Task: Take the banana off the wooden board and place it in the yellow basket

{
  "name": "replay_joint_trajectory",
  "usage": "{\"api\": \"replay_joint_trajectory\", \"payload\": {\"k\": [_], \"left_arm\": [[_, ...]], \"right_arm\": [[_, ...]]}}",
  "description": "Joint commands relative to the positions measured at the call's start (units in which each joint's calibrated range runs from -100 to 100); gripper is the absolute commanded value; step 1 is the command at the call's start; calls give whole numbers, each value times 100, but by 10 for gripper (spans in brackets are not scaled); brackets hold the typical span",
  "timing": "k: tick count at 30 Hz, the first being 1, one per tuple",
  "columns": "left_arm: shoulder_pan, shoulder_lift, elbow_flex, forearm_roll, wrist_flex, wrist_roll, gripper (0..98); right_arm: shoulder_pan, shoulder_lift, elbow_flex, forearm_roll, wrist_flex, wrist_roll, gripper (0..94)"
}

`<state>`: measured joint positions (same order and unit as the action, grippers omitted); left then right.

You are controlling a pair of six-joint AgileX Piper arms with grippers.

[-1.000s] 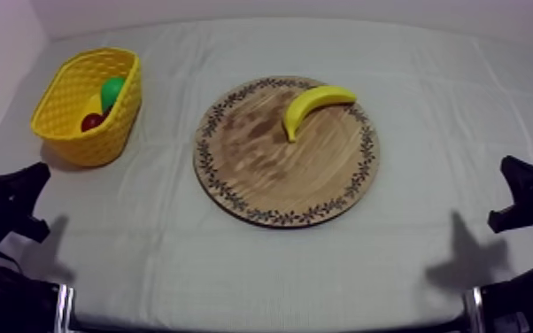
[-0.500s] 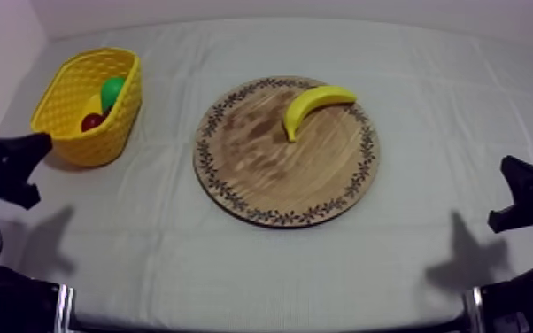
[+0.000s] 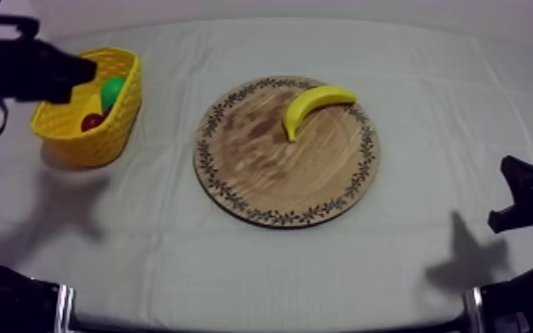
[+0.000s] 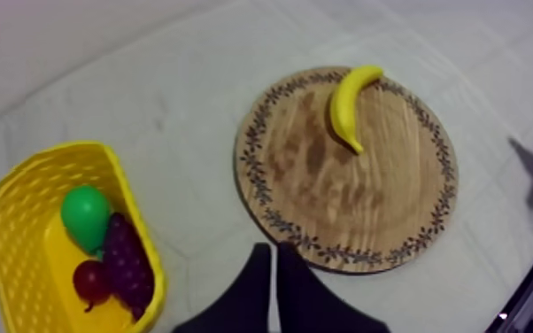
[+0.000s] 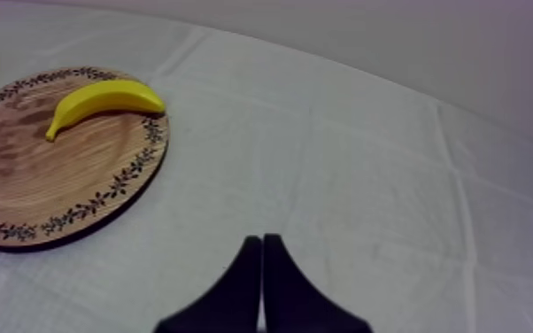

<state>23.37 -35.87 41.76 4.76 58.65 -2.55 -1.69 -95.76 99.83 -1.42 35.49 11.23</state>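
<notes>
**Spread the fingers before you go down on the banana**

Your left gripper (image 4: 273, 251) is carrying its fingers pressed together into a narrow wedge, gripping nothing. It is hanging high near the yellow basket (image 4: 18, 204), well apart from the fruit you are after. Your right gripper (image 5: 262, 239) is likewise holding its fingers closed and empty, sitting low at its own side of the table. The banana (image 4: 350, 102) is lying flat on the wooden board (image 4: 359, 212), close to the patterned rim on the side away from the basket. One tip is at the rim and the other is pointing toward the board's middle.

By the look of it, the left arm is the one working, and the reach is only beginning. Be spreading the fingers fully while you are travelling over the board, not at the last moment. Be turning the wrist so the fingers are straddling the banana across its width, at the thick middle of the curve. Be coming straight down: a smooth curved skin is likely to roll if one finger is touching first. The basket is already holding a green fruit (image 4: 86, 215), grapes (image 4: 127, 266) and a small red fruit (image 4: 88, 279). So be lifting clear of its wall and aiming for the free end.
</notes>
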Motion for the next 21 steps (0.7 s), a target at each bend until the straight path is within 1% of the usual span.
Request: {"api": "replay_joint_trajectory", "payload": {"k": [1, 5, 11, 17, 21], "left_arm": [[130, 999, -1036, -8, 349, -5, 0], [335, 1873, -1960, -35, 943, -53, 0], [601, 3193, -3498, -77, 1868, -227, 0], [918, 4460, -4864, -202, 2406, -220, 0], [1132, 5224, -5626, -285, 2628, -212, 0]], "right_arm": [[0, 0, 5, -2, -1, -2, 2], [0, 0, 5, -2, -1, -2, 2], [0, 0, 5, -2, -1, -2, 2], [0, 0, 5, -2, -1, -2, 2], [0, 0, 5, -2, -1, -2, 2]]}}
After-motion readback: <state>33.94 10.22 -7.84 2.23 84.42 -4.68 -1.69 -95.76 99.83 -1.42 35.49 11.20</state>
